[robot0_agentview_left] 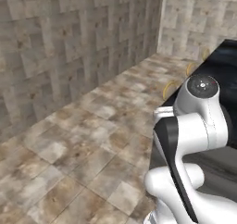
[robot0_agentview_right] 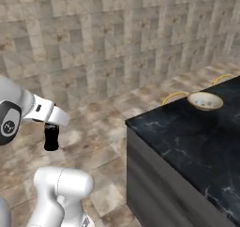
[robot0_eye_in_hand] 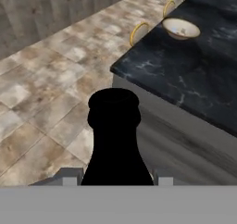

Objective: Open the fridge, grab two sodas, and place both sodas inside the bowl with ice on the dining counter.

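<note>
My gripper [robot0_agentview_right: 50, 129] is shut on the dark slim-necked soda bottle [robot0_agentview_right: 50, 139], held in the air over the tiled floor, left of the dining counter. In the hand view the bottle [robot0_eye_in_hand: 113, 140] rises as a black shape between the fingertips [robot0_eye_in_hand: 69, 180]. The black marble dining counter [robot0_agentview_right: 187, 141] lies ahead to the right. The tan-rimmed bowl [robot0_agentview_right: 205, 100] with pale ice sits near its far edge, well away from the bottle. From the hand the bowl [robot0_eye_in_hand: 180, 28] shows at the upper right on the counter [robot0_eye_in_hand: 194, 75]. The fridge and the red can are out of view.
Yellow-framed stools [robot0_agentview_right: 174, 97] [robot0_eye_in_hand: 139, 31] stand along the counter's far side. A stone-tiled wall [robot0_agentview_right: 117, 38] closes the room behind. Open tiled floor [robot0_agentview_left: 83, 144] spreads to the left of the counter [robot0_agentview_left: 227, 65]. The counter's grey side panel [robot0_eye_in_hand: 185, 144] faces the hand.
</note>
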